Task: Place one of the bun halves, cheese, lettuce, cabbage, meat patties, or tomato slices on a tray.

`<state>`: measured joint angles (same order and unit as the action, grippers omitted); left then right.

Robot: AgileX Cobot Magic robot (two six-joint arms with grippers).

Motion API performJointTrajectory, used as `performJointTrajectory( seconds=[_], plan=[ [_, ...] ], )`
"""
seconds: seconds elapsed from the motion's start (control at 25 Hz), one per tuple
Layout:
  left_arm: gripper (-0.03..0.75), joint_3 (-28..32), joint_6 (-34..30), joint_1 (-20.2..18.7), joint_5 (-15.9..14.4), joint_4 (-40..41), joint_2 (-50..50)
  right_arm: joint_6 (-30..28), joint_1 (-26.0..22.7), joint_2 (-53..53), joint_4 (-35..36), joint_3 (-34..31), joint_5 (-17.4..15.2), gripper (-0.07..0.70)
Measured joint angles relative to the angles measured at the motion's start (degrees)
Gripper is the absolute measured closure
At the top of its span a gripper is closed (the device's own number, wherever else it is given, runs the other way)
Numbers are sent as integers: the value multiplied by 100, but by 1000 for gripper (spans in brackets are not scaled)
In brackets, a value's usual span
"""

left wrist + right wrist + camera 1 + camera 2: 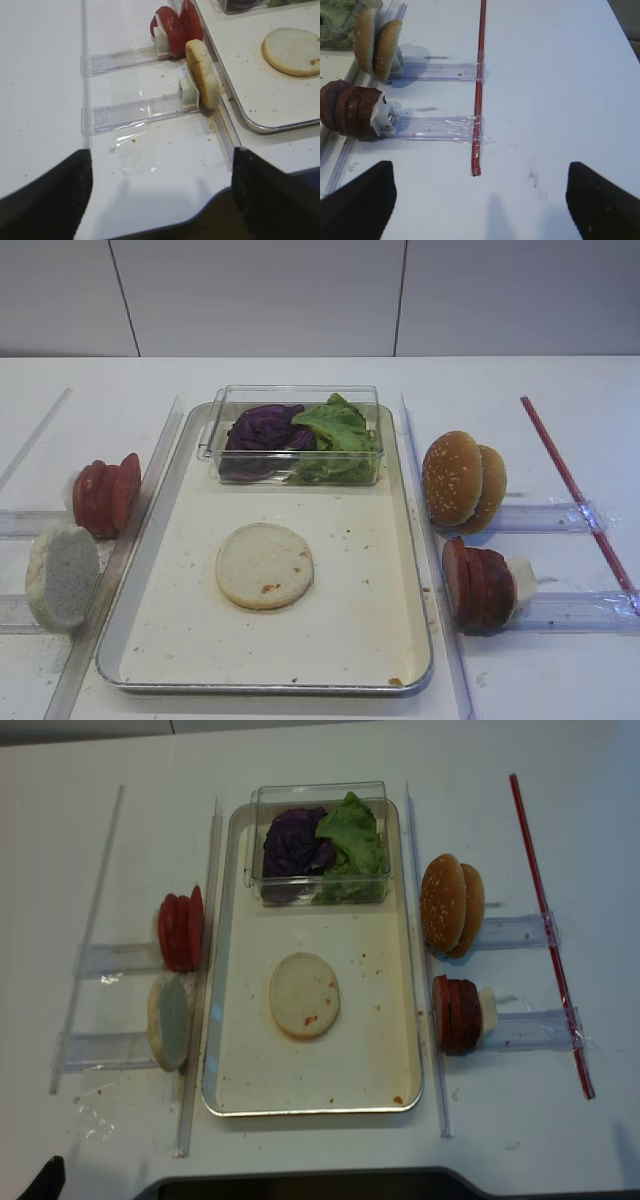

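A flat cream-white bun half [265, 565] [304, 994] [292, 51] lies alone in the middle of the tray [170, 640] [235, 1095]. At the tray's far end a clear box holds purple cabbage [262, 430] and green lettuce [337, 428]. Tomato slices [105, 495] [172, 30] stand left of the tray, meat patties [478, 583] [350, 115] right of it. No cheese shows. My left gripper [160, 165] hovers open over the bare table near the front-left edge, holding nothing. My right gripper [480, 172] is open and empty over the table, right of the patties.
Another pale bun half [62, 575] [202, 72] stands on edge in a clear holder left of the tray. Sesame bun tops [462, 480] [375, 42] stand at the right. A red strip [575, 490] [480, 85] is taped across the right-hand holders. Clear rails flank the tray.
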<state>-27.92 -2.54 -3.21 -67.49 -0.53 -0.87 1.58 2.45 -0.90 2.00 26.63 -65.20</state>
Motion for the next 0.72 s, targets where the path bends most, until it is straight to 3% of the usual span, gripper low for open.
performJointTrajectory(
  seconds=[0.72],
  plan=[
    [183,0,120,0,0,14,0,0,0,0,0,0,0,-55]
  ],
)
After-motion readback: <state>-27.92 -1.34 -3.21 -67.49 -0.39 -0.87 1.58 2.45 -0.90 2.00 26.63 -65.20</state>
